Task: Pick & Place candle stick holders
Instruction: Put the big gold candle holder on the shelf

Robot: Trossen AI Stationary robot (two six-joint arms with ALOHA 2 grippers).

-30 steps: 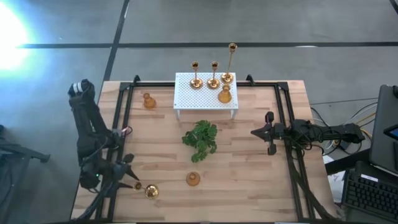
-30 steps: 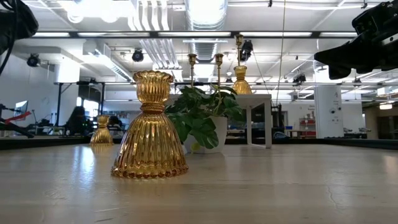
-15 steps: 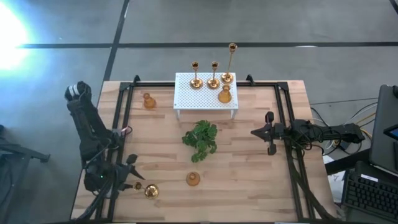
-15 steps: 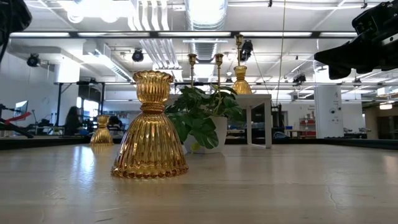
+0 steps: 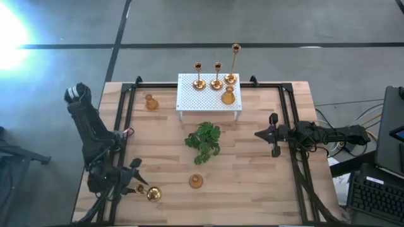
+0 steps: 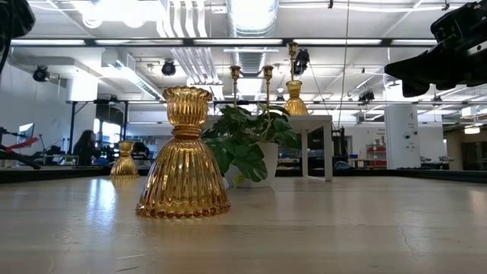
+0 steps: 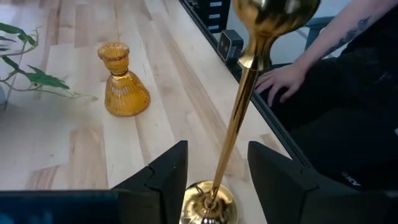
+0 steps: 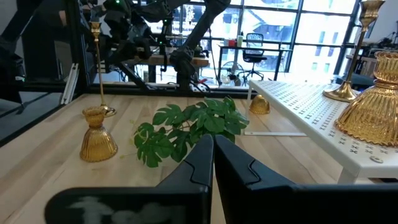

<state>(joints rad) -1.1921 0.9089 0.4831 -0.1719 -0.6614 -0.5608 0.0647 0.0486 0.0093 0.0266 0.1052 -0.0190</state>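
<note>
A tall thin gold holder (image 5: 151,193) stands on its round base (image 7: 208,202) near the table's front left corner. My left gripper (image 7: 217,149) is open, with one finger on either side of the holder's stem (image 7: 239,106) high up, apart from it; it also shows in the high view (image 5: 137,181). A squat holder (image 5: 196,181) stands on the table near the front middle, and another (image 5: 151,102) at the far left. Several more holders (image 5: 216,81) stand on the white perforated stand (image 5: 208,98). My right gripper (image 5: 271,134) is shut and empty above the table's right side.
A green leafy plant (image 5: 203,140) stands at the table's middle, in front of the stand. A person's hand (image 7: 280,81) rests beyond the table's near edge, close to my left gripper. A black frame rail (image 5: 123,126) runs along each side.
My left gripper has moved a little, closing in on the tall holder. The holders have kept still.
</note>
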